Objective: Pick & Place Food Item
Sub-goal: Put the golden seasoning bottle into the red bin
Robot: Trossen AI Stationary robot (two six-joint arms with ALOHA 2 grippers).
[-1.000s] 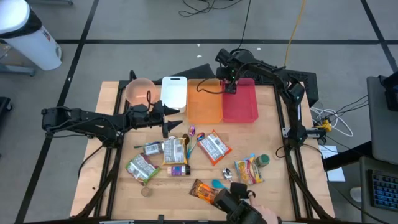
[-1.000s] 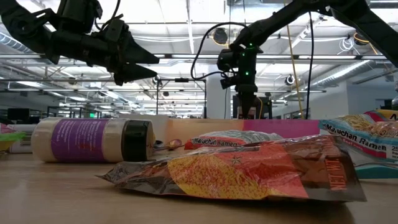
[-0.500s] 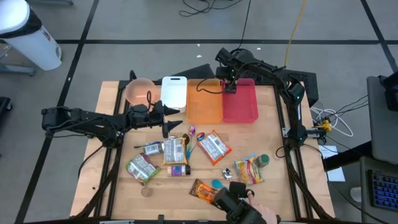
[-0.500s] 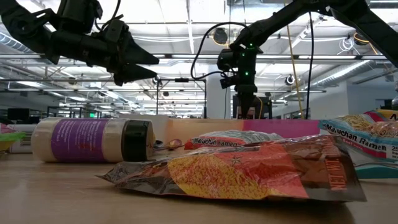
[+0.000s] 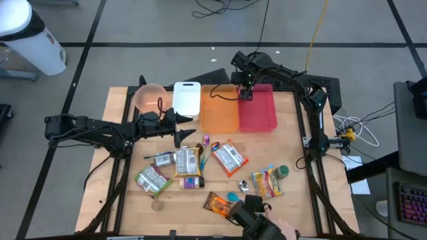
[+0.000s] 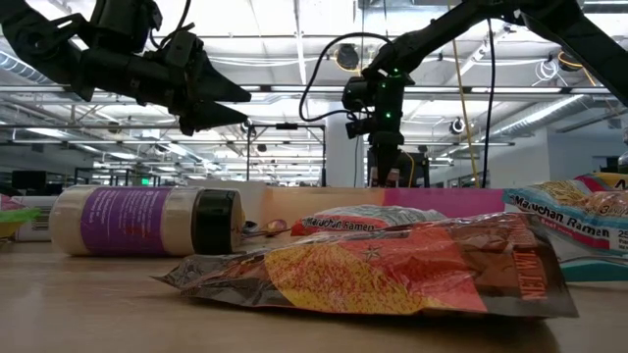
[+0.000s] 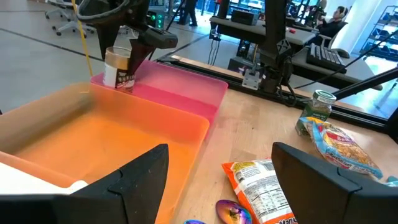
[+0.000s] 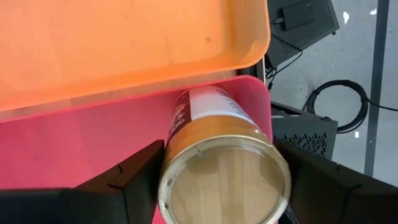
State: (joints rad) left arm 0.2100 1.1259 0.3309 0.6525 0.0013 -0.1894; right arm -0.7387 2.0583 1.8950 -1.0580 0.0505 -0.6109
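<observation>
At the left of the overhead frame, the left gripper [image 5: 189, 125] hangs above the wooden table [image 5: 293, 133] just left of centre, its dark fingers spread wide with nothing between them. Above it along the table's upper edge sit a round pink bowl [image 5: 149, 97], a white rectangular bin [image 5: 187, 99], a shallow orange plastic tray [image 5: 219, 110] and, touching the orange one, a shallow pink plastic tray [image 5: 260, 113].

Below the left gripper, the middle of the frame is littered with snack packets, among them a white-labelled ramen packet [image 5: 229, 157] and a crinkled orange foil bag [image 5: 217, 203] near the lower edge. In the table-level view a purple-labelled jar with a black lid [image 6: 147, 222] lies on its side at the left.

Right of centre, at the upper corner of the pink tray, the right gripper [image 5: 247, 91] points straight down over a tan, paper-labelled cylindrical can [image 8: 217, 168]. The can is held above the pink tray, at the corner next to the orange tray's rim. The fingers sit wide on either side of it, gripping it.
</observation>
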